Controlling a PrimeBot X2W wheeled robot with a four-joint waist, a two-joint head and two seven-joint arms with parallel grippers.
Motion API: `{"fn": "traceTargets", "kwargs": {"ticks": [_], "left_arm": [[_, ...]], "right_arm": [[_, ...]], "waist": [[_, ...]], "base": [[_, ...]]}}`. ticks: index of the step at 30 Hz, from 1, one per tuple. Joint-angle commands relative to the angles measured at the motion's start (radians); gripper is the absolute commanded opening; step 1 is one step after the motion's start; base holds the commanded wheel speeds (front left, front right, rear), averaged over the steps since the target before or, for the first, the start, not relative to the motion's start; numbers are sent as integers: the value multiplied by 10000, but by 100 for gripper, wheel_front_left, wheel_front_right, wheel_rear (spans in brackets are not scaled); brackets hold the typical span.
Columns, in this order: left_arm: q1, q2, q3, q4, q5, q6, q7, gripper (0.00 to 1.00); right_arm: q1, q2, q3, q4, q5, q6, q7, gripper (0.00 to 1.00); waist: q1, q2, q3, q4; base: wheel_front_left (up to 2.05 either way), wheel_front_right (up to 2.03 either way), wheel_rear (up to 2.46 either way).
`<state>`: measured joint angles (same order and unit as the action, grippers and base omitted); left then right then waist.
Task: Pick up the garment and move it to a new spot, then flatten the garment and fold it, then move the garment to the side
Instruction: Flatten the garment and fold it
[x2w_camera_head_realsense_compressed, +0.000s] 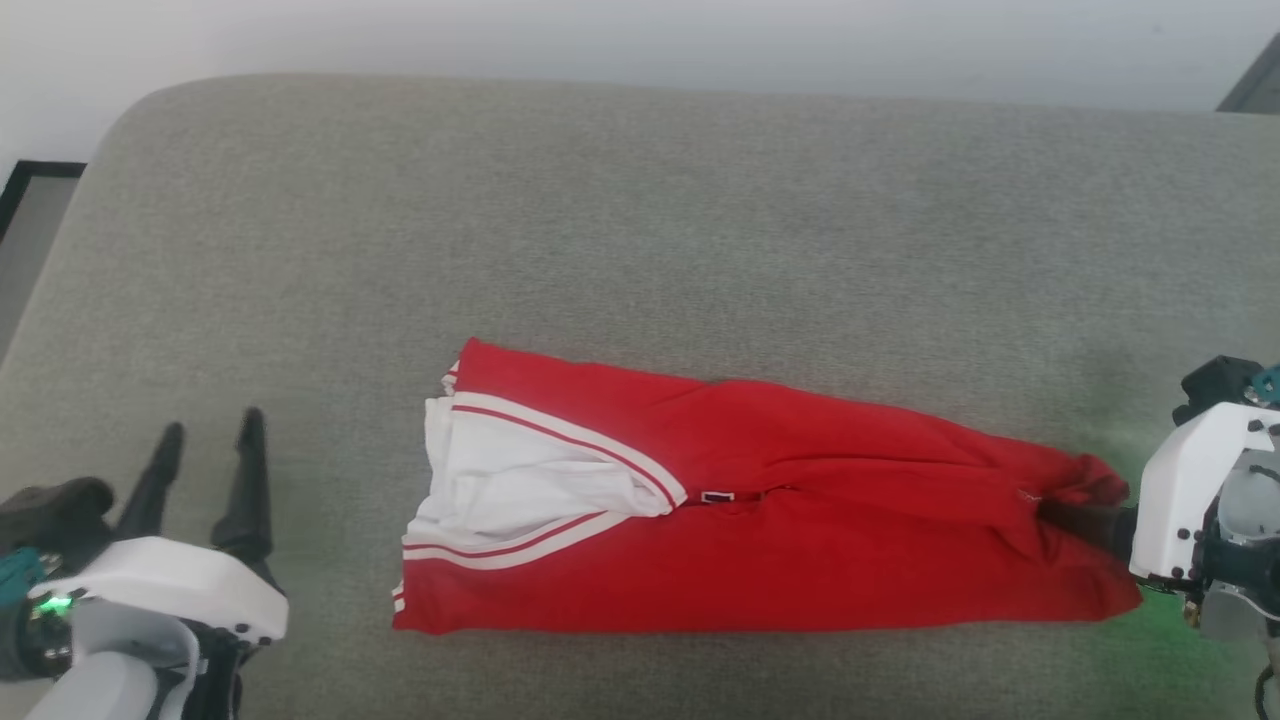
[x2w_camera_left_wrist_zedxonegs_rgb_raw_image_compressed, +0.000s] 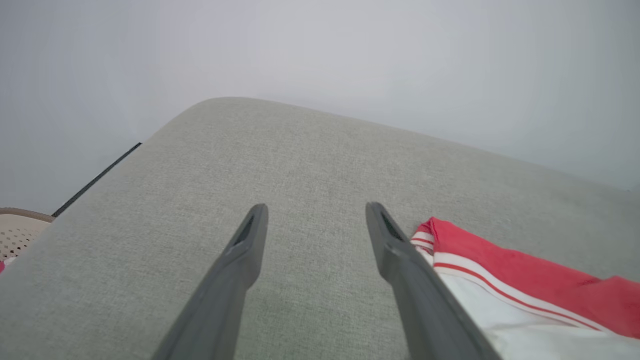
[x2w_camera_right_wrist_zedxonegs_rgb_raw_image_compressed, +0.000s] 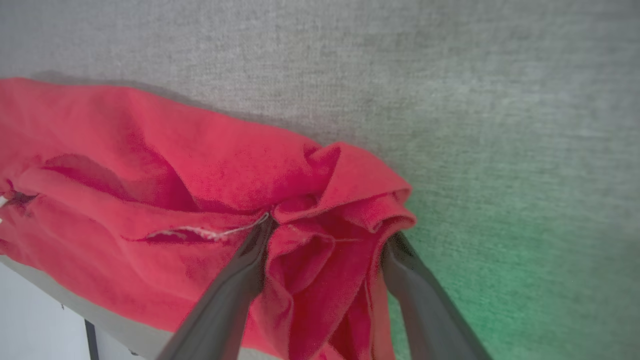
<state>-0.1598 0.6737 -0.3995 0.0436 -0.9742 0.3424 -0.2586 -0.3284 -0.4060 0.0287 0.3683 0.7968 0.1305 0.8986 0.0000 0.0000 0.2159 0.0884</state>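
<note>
The garment (x2w_camera_head_realsense_compressed: 780, 540) lies folded into a long red strip across the grey cushion (x2w_camera_head_realsense_compressed: 640, 220), its white sleeve with striped trim (x2w_camera_head_realsense_compressed: 510, 475) on top at the left end. My right gripper (x2w_camera_head_realsense_compressed: 1085, 522) is at the strip's right end. In the right wrist view its fingers (x2w_camera_right_wrist_zedxonegs_rgb_raw_image_compressed: 330, 230) stand apart with a bunch of red cloth (x2w_camera_right_wrist_zedxonegs_rgb_raw_image_compressed: 320, 250) between them. My left gripper (x2w_camera_head_realsense_compressed: 212, 425) is open over bare cushion, left of the garment. The left wrist view shows it (x2w_camera_left_wrist_zedxonegs_rgb_raw_image_compressed: 316, 207) with nothing between its fingers and the sleeve end (x2w_camera_left_wrist_zedxonegs_rgb_raw_image_compressed: 525, 280) just beside its right finger.
The cushion's rounded left corner (x2w_camera_head_realsense_compressed: 130, 110) and a dark-framed floor area (x2w_camera_head_realsense_compressed: 20, 190) lie at the far left. A beige perforated basket (x2w_camera_left_wrist_zedxonegs_rgb_raw_image_compressed: 15, 232) sits beyond that edge. The cushion's near edge (x2w_camera_right_wrist_zedxonegs_rgb_raw_image_compressed: 115, 330) runs close under the garment's right end.
</note>
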Motion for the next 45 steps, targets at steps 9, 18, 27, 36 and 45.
{"fn": "traceTargets", "kwargs": {"ticks": [9,18,27,36,45], "left_arm": [[1146,-1639,2298,-1,1633,-1196,-69,100],[1484,-2448,3303,168,2447,-2053,-71,100],[1358,-2867,3708,360,2904,-2504,-71,100],[1167,-3105,3898,497,3236,-2811,-73,100],[1282,-3213,4038,611,3403,-2985,-73,100]], "right_arm": [[-98,-9,491,565,953,-1,27,0],[-295,-871,-488,574,1118,-9,-362,0],[-696,-1826,-1455,1204,620,-7,-653,0],[-1183,-1898,-1619,1574,558,-7,-675,0],[-547,-1322,-941,-556,1659,-1,106,0]], "waist": [[0,0,4,334],[0,0,-93,188],[0,0,105,-82],[0,0,122,-299],[0,0,-129,-409]], "base": [[0,0,0],[0,0,0],[0,0,0],[0,0,0],[0,0,0]]}}
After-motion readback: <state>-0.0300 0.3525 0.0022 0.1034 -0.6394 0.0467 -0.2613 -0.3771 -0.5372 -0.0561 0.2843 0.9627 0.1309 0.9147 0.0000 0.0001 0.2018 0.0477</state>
